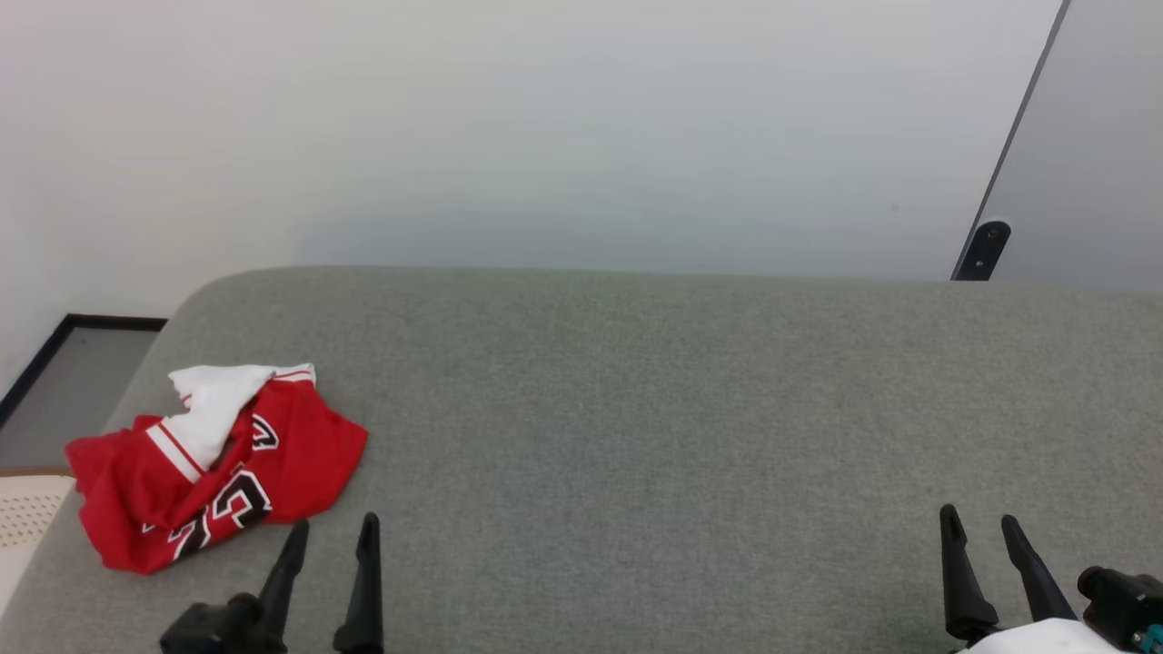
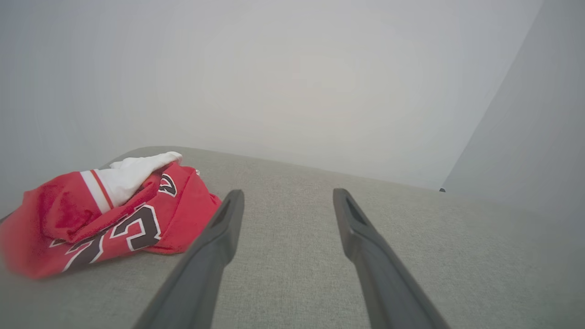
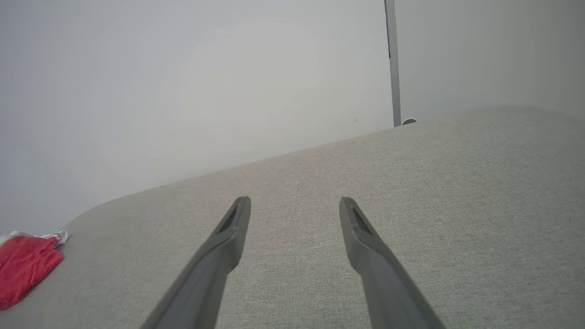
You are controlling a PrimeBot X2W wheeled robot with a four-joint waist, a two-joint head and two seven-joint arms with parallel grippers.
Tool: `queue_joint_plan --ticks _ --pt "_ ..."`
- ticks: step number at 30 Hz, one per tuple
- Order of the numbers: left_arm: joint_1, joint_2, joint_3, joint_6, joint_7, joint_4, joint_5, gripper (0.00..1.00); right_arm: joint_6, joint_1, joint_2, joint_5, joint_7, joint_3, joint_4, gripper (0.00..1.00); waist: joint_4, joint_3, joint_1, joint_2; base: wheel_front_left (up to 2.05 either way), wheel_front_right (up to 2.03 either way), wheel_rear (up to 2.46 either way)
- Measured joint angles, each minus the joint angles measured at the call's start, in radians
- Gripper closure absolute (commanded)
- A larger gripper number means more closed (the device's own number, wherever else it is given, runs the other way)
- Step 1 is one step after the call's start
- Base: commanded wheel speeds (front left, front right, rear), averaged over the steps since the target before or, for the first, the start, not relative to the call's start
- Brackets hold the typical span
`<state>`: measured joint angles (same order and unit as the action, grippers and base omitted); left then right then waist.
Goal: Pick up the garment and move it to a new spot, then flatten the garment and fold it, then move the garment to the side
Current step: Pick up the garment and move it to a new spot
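Both pairs of jaws stood spread wide with nothing between them. The left gripper (image 1: 334,522) was at the near left of the grey padded surface (image 1: 654,391), and the right gripper (image 1: 979,515) at the near right. The garment (image 1: 218,463) lay crumpled by the surface's left edge, just beside the left gripper, with a white sleeve folded over its red body. It lay well apart from the right gripper.

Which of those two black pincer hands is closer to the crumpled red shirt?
The left gripper, just beside the crumpled red-and-white jersey; the right gripper sits far across the grey fabric cushion.
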<state>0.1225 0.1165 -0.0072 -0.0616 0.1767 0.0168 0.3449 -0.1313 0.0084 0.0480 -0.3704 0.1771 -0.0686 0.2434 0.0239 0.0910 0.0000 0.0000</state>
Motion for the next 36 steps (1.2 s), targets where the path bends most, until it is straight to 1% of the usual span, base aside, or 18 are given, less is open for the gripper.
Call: queue_joint_plan --ticks 8,16,22,25,26,28,29,30,36 --pt "0.012 0.028 -0.037 0.019 0.017 -0.022 -0.079 0.00 0.000 0.014 0.000 0.087 0.016 -0.016 0.005 0.00 0.009 0.024 0.0000 0.0000 0.00 0.00 0.00" --pt "0.027 0.041 -0.065 0.044 0.035 -0.044 -0.141 0.00 0.000 0.017 0.000 0.161 0.035 -0.015 -0.001 0.00 0.012 0.037 0.0000 0.0000 0.00 0.00 0.00" --pt "0.028 0.049 -0.077 0.045 0.045 -0.050 -0.170 0.00 0.000 0.025 0.001 0.207 0.044 -0.005 0.000 0.00 0.028 0.041 0.0000 0.0000 0.00 0.00 0.00" --pt "0.028 0.064 -0.074 0.042 0.051 -0.052 -0.187 0.00 0.000 0.025 0.001 0.230 0.051 0.016 0.000 0.00 0.050 0.045 0.0000 0.0000 0.00 0.00 0.00" --pt "0.028 0.075 -0.068 0.034 0.054 -0.051 -0.196 0.00 0.000 0.026 0.001 0.244 0.053 0.028 0.000 0.00 0.069 0.049 0.0000 0.0000 0.00 0.00 0.00" --pt "0.027 0.077 -0.061 0.030 0.057 -0.049 -0.195 0.00 0.000 0.026 0.002 0.249 0.055 0.037 0.001 0.00 0.079 0.051 0.0000 0.0001 0.00 0.00 0.00" --pt "0.026 0.090 -0.047 0.017 0.061 -0.044 -0.197 0.00 0.000 0.027 0.002 0.251 0.061 0.060 0.002 0.00 0.103 0.056 0.0000 0.0000 0.00 0.00 0.00" --pt "0.026 0.090 -0.047 0.017 0.061 -0.044 -0.197 0.00 0.000 0.027 0.002 0.251 0.061 0.060 0.002 0.00 0.103 0.056 0.0000 0.0000 0.00 0.00 0.00" --pt "0.026 0.113 0.016 0.009 0.070 -0.020 -0.218 0.00 0.000 0.027 0.003 0.250 0.070 0.150 0.012 0.00 0.190 0.071 0.0000 0.0000 0.00 0.00 0.00"
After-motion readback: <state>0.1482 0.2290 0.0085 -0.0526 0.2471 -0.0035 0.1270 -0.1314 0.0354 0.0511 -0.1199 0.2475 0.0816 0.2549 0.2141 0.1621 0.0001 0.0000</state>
